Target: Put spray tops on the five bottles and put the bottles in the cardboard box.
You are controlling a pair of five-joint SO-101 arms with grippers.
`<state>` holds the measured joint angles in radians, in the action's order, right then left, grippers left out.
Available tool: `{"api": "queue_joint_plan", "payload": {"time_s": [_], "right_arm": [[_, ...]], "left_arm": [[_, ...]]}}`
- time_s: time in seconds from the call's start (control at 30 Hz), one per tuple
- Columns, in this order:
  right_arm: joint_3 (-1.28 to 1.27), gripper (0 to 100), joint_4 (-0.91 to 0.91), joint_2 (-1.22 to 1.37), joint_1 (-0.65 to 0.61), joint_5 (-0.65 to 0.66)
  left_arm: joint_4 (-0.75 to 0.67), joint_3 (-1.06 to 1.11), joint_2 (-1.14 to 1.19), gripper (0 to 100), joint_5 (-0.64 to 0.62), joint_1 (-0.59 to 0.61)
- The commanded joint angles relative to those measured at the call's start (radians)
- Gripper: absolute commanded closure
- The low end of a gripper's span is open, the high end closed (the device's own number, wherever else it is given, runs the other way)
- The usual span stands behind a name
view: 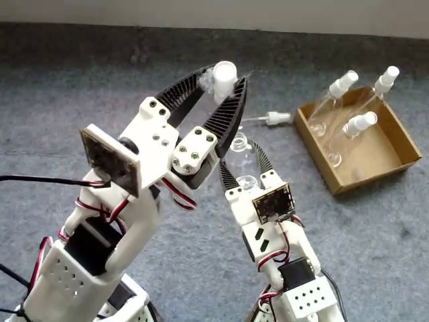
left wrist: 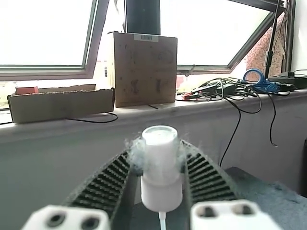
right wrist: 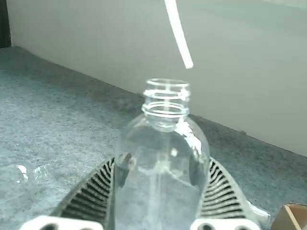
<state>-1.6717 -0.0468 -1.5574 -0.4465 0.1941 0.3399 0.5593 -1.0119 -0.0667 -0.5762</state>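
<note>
Left claw (view: 223, 79) is pinching a spray top (left wrist: 161, 163) at upper centre of the high view. Its tube is hanging just above the neck of the open bottle (right wrist: 160, 158). Right claw (view: 240, 159) is clamping that bottle upright at mid-frame. Cardboard box (view: 315, 151) is sitting on the surface at right.

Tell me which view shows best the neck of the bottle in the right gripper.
The right wrist view: the bottle stands upright in the right gripper, its threaded open neck plain against the wall. The high view shows it from above, faint against the carpet. The left wrist view looks at the spray top instead.
</note>
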Motion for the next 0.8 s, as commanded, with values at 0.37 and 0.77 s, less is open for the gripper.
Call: {"api": "queue_joint_plan", "payload": {"time_s": [0.37,0.77], "right_arm": [[-0.088,88.7,0.027,-0.01,-0.012,0.011],[-0.088,88.7,0.027,-0.01,-0.012,0.011]], "left_arm": [[0.101,-0.004,0.021,100,0.002,-0.012],[-0.023,0.041,0.015,100,0.009,-0.001]]}}
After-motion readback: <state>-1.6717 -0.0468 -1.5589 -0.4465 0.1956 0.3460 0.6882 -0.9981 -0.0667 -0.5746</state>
